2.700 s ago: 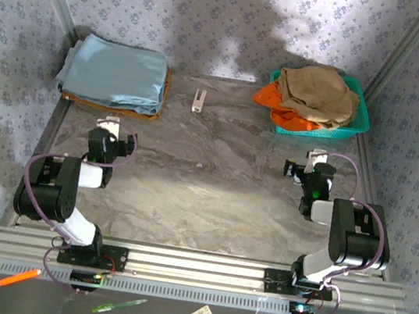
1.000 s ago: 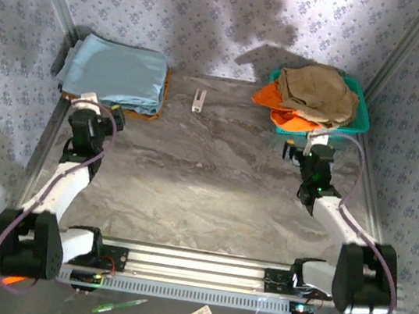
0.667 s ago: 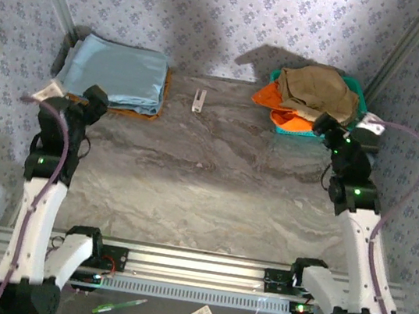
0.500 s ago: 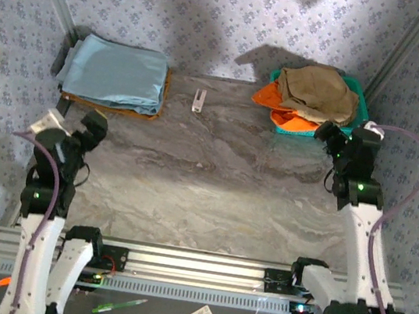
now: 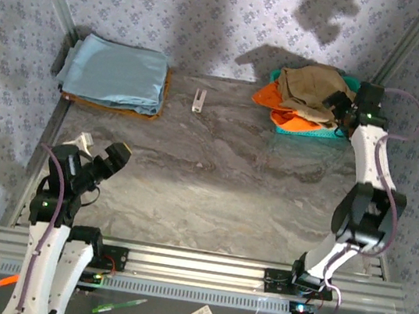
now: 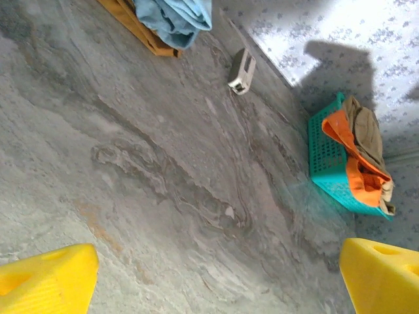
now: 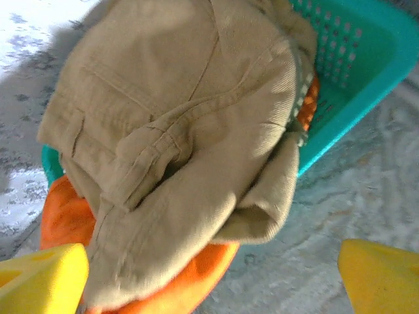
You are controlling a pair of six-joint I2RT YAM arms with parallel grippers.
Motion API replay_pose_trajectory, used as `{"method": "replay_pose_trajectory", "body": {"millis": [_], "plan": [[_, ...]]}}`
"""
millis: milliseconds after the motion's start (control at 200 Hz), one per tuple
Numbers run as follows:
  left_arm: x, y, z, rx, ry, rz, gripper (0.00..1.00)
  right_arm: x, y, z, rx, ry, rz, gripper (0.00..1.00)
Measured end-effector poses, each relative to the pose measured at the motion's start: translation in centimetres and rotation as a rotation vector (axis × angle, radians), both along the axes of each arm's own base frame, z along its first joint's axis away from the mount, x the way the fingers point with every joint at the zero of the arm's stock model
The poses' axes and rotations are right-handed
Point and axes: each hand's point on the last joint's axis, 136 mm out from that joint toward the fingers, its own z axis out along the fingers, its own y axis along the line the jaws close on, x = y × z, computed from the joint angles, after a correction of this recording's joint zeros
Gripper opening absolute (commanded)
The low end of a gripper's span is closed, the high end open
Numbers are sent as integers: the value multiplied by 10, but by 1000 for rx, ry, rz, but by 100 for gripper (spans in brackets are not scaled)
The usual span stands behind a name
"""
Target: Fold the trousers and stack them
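1. The trousers (image 5: 314, 90) lie crumpled on top of an orange garment (image 5: 270, 96) in the teal basket (image 5: 308, 131), at the far right corner of the worktop (image 5: 214, 181). I judge the step in hand to be lifting them out.
2. To do it well, come down on a thick ridge of tan cloth, such as the seamed fold in the middle of the heap in the right wrist view. Pinch only the trousers, not the orange cloth beneath or the basket rim. Then lift high enough to clear the rim before carrying them to the bare middle of the worktop.
3. The right hand (image 5: 341, 110) hovers over the heap's right side. Its fingers are spread wide and hold nothing, and it does not appear to touch the cloth.
4. The left hand (image 5: 112, 157) hangs over the near left of the worktop, also wide open and empty, well apart from the basket.
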Motion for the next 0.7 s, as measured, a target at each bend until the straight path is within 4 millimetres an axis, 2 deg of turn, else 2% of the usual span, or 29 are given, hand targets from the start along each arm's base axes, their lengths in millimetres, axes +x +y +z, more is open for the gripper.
{"method": "replay_pose_trajectory", "body": {"millis": [135,290,330,380,440,535,700], "plan": [[-5,-3,2,-6,-8,-16,95,29,0,-36,97,59,-13,92],[-9,-4,-3,-9,0,-21,95,37,3,-66,170,121,-40,78],[-10,-5,-5,-9,5,-23,95,37,4,-70,185,131,-50,69],[-10,-5,-6,-9,10,-24,94,38,2,-74,194,139,-57,46],[-10,-5,-7,-9,12,-25,94,39,0,-73,209,135,-68,25],[-9,-5,-8,-9,15,-24,94,40,-3,-70,227,125,-73,1],[-5,-5,-14,-10,44,-25,93,42,-1,-65,232,114,-65,0]]}}
